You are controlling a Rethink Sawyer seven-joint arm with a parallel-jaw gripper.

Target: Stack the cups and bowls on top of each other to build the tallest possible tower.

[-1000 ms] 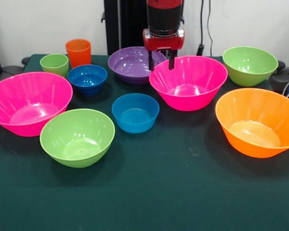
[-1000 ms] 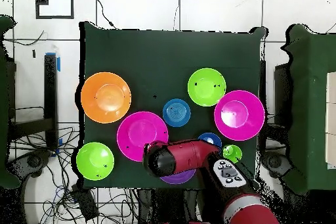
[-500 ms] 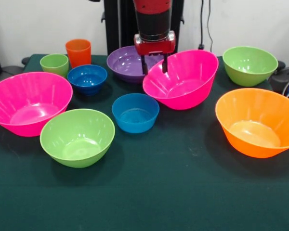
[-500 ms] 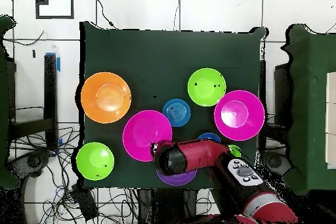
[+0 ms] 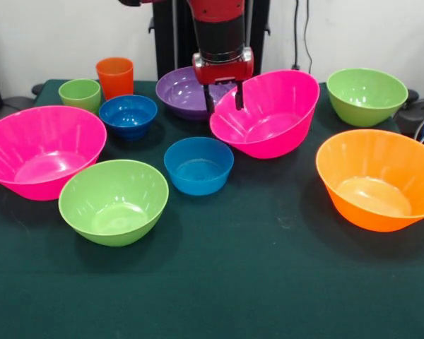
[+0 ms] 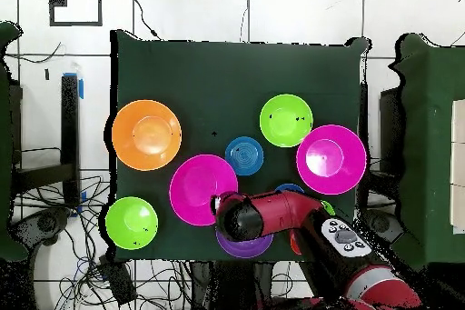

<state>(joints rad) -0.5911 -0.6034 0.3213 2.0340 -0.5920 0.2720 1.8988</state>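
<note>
Gripper (image 5: pixel 223 96) at top centre pinches rim of pink bowl (image 5: pixel 268 116), which sits tilted. Purple bowl (image 5: pixel 187 93) just behind; blue bowl (image 5: pixel 198 166) in front, apart.

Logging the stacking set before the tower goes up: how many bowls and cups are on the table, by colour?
Pink bowls: 2
Green bowls: 2
Blue bowls: 2
Orange bowl: 1
Purple bowl: 1
Orange cup: 1
Green cup: 1
Total: 10
</note>
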